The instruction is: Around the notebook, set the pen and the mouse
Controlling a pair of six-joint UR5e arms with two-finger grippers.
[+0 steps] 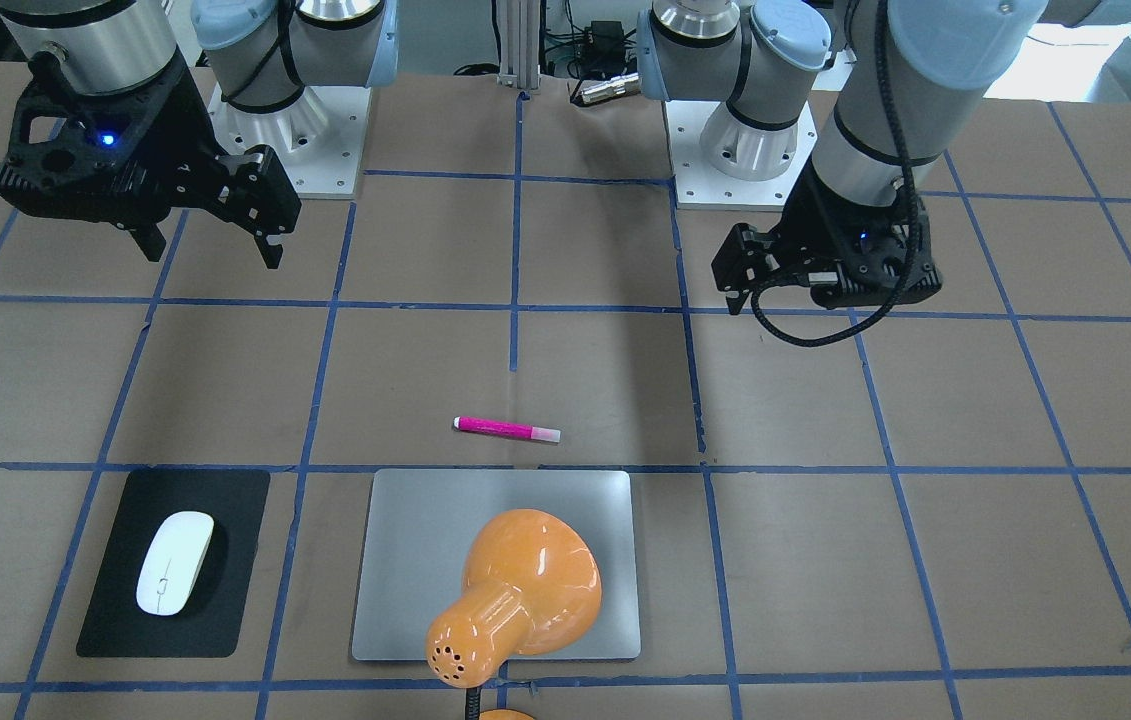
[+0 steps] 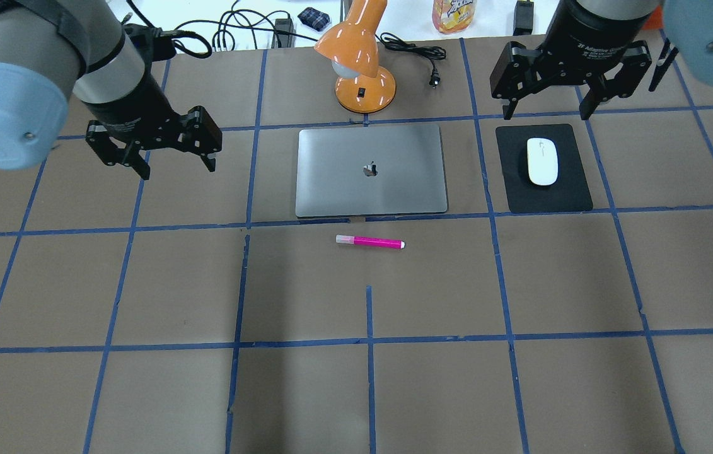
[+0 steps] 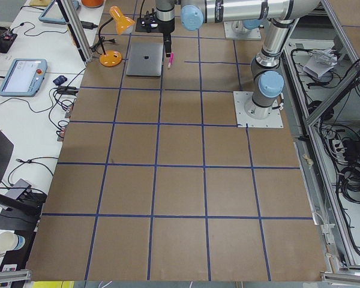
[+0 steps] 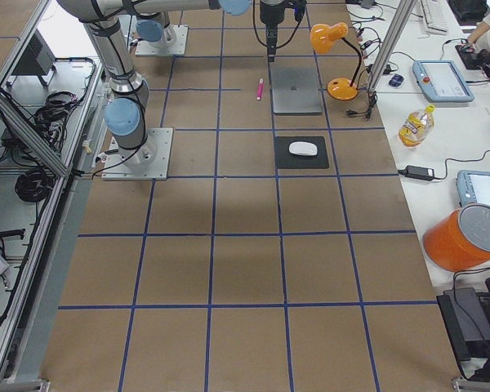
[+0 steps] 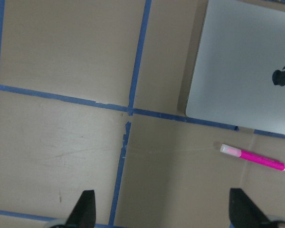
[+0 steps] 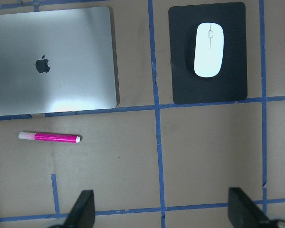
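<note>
The silver-grey notebook point(image 2: 394, 189) lies flat at the table's far middle. Just in front of its near edge lies the magenta pen point(image 2: 370, 242), parallel to that edge and a small gap away. To the notebook's right, the white mouse point(image 2: 542, 161) rests on a black mat point(image 2: 567, 195). My left gripper point(image 2: 178, 170) hovers open and empty to the left of the notebook. My right gripper point(image 2: 545, 115) hangs open and empty above the mat's far edge. In the right wrist view the mouse point(image 6: 209, 50), pen point(image 6: 49, 137) and notebook point(image 6: 52, 61) all show.
An orange desk lamp point(image 2: 362, 63) stands just behind the notebook, its cord trailing right. In the front-facing view the lamp head point(image 1: 515, 590) hides part of the notebook point(image 1: 405, 560). Blue tape lines grid the brown table. A bottle and cables sit beyond the far edge.
</note>
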